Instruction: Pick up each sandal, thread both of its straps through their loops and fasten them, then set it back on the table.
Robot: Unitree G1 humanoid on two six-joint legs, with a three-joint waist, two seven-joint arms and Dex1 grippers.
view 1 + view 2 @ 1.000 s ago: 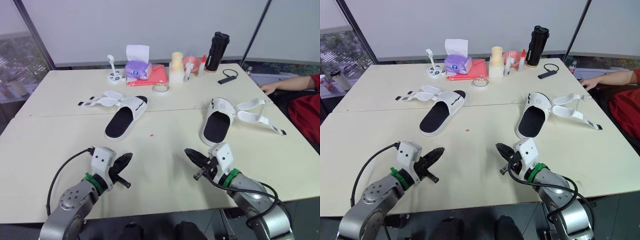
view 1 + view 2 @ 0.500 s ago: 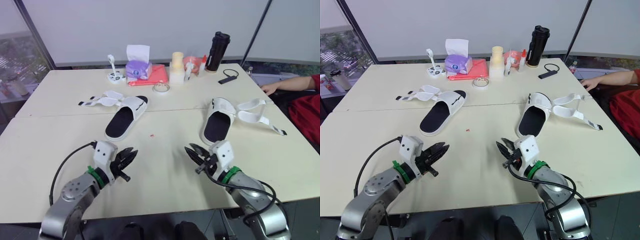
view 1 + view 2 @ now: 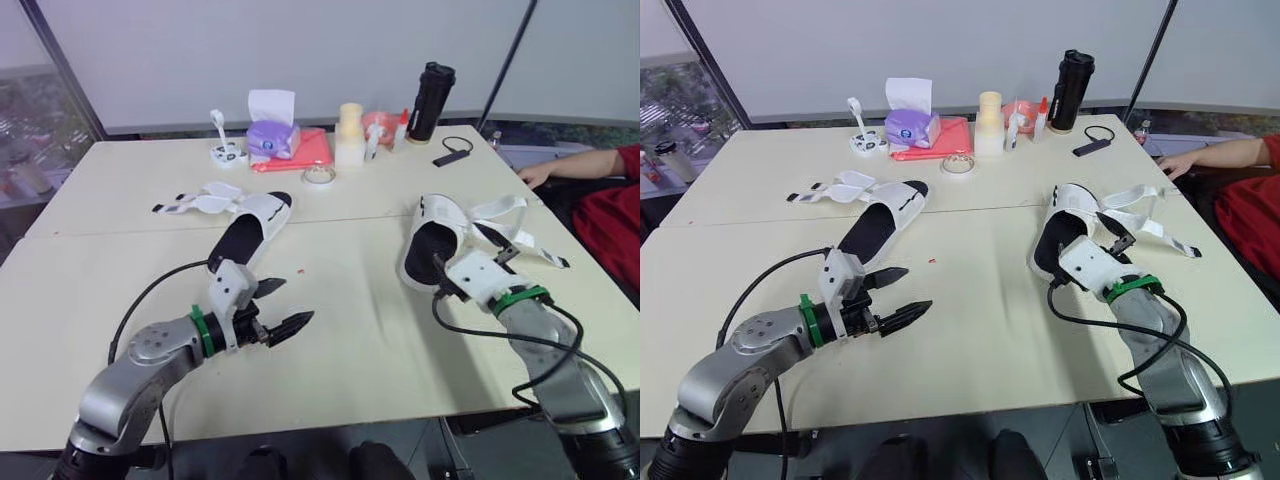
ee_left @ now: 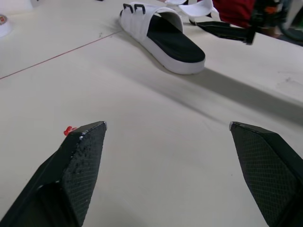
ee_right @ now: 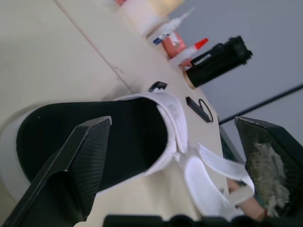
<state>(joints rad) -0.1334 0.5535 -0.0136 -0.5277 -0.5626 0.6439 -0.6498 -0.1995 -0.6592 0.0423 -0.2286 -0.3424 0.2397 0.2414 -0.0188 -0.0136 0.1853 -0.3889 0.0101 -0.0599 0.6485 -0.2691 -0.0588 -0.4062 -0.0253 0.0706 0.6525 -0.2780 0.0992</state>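
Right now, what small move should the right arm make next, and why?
Probably lower the right gripper and close its jaws on the right sandal at its upper band. The jaws stand wide open just over that sandal, nothing is held, and its straps lie loose and unfastened, so a grip likely has to come before any threading.

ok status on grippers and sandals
Left gripper open, low over table near left sandal. Right gripper open at right sandal, no grip yet. Both sandals flat, straps loose. Nothing blocking either sandal.
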